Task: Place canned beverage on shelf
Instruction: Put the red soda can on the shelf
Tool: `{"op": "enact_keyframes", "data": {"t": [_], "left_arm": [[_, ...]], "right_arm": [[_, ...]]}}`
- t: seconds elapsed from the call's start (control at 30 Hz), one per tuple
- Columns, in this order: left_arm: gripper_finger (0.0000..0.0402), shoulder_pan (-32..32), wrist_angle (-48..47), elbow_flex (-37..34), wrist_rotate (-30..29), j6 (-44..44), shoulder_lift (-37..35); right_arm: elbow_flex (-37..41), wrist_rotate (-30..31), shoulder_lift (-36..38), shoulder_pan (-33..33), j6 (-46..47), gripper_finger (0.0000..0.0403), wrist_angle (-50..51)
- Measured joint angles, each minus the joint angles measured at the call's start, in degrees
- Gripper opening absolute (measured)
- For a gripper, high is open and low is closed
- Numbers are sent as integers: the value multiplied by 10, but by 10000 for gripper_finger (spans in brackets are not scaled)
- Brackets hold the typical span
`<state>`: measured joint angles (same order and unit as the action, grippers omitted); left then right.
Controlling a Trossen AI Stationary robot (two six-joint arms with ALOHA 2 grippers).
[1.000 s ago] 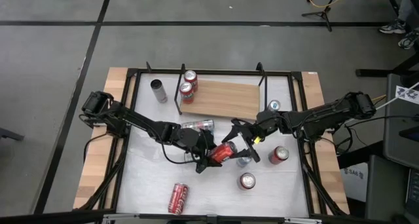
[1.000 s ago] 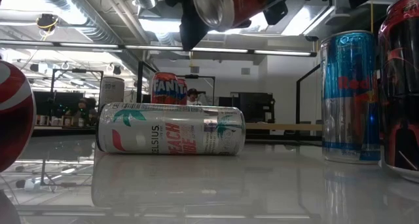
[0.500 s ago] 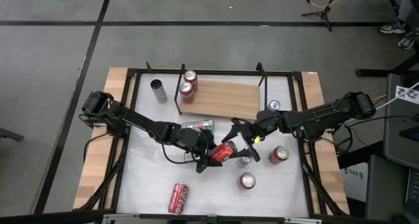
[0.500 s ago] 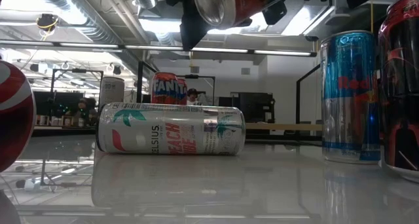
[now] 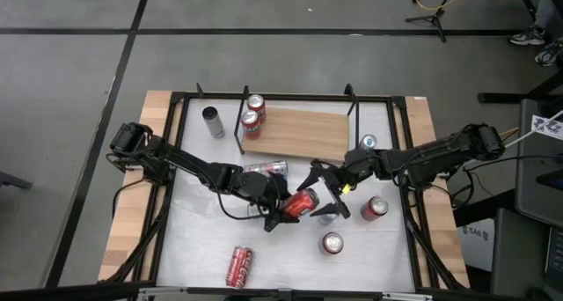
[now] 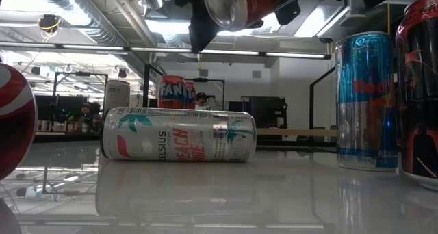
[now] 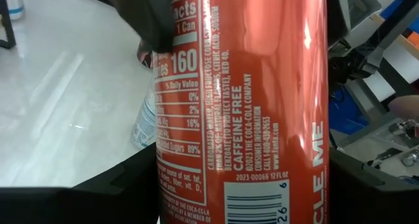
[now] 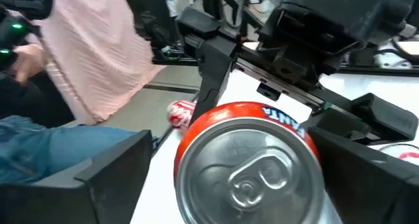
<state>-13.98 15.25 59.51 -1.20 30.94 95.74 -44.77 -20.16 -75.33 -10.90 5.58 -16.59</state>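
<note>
The left gripper (image 5: 283, 209) clamps the orange-red aluminium Fanta can (image 5: 302, 202) sideways above the white worktop (image 5: 202, 239), presenting its top to the wide-open, empty right gripper (image 5: 322, 195) for handover.

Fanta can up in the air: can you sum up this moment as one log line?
held: Fanta can, off table | left gripper: shut on can | right gripper: open around can's top end | shelf: two cans on its left end
</note>
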Motion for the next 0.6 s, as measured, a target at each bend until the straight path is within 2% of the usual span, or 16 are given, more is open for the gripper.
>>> {"op": "enact_keyframes", "data": {"t": [0.2, 0.6], "left_arm": [[286, 2, 4, 1, -18, 0, 0], [286, 9, 1, 1, -11, 0, 0]], "right_arm": [[1, 56, -1, -1, 2, 369, 3], [1, 52, -1, 0, 2, 349, 3]]}}
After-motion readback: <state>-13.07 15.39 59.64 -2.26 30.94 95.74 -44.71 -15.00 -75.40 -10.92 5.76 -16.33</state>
